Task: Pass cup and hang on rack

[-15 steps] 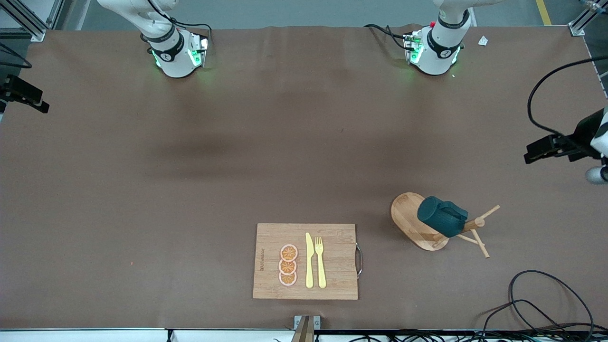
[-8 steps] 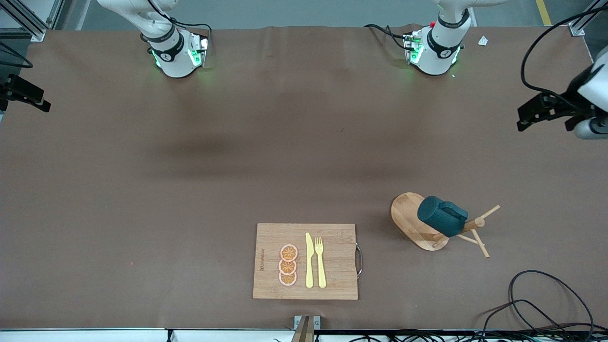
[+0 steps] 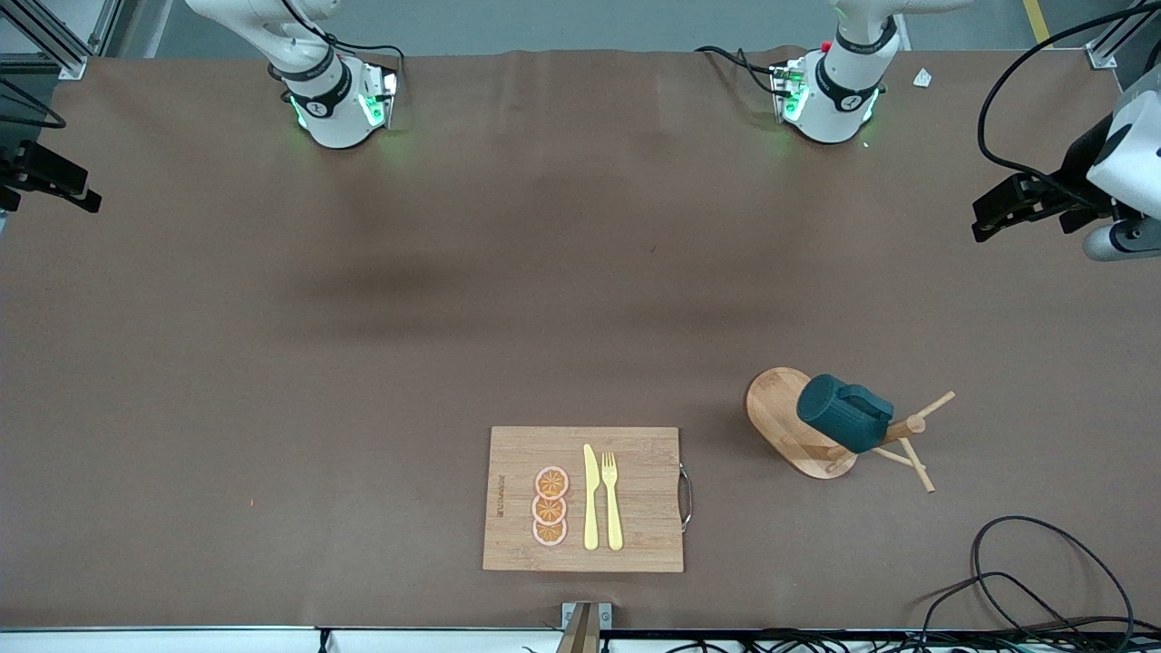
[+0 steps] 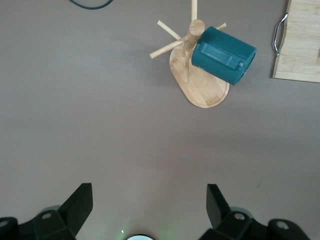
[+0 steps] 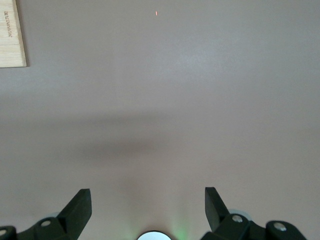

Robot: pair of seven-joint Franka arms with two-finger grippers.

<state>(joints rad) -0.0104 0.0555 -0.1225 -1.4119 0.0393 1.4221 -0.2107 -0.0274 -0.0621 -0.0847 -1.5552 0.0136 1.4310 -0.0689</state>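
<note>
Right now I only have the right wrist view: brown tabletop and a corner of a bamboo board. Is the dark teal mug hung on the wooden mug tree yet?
Observer: Yes. The dark teal mug hangs on a peg of the light wooden mug tree, clear of the table.
Operator: Is the left gripper holding it?
Observer: No. The left gripper is open and empty, apart from the mug, over bare table toward the left arm's end.
Operator: What is on that bamboo board?
Observer: The rectangular bamboo cutting board carries three orange slices, a yellow knife and a yellow fork.
</note>
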